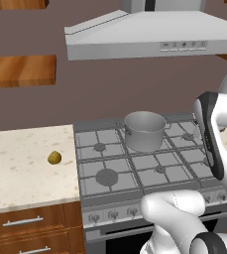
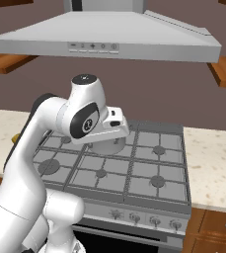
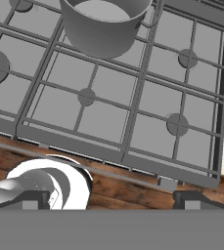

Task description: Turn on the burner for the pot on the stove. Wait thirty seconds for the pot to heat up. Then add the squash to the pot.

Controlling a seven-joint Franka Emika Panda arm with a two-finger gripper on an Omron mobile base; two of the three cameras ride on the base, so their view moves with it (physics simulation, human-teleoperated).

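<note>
Pot: you had the plain grey brushed-metal cylindrical pot (image 1: pixel 144 130) on a rear centre burner of the wide grey six-burner gas stove (image 1: pixel 105 176).
Squash: the small rounded yellow-olive squash (image 1: pixel 54 158) lay on the speckled counter (image 1: pixel 16 168), left of the stove.
Gripper: your two-finger gripper (image 3: pixel 113 199) hung released and empty above the stove's front edge.
Risk: from that height you could have picked the wrong front knob (image 2: pixel 135 217) and lit a bare burner.
Risk: the round squash might roll from your pinch when you came to grasp it.

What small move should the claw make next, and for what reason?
Probably lower the open claw toward the front knobs of the stove. The pot sits on the back middle burner, the squash lies on the counter, and the claw holds nothing, so lighting the burner seems first.
</note>
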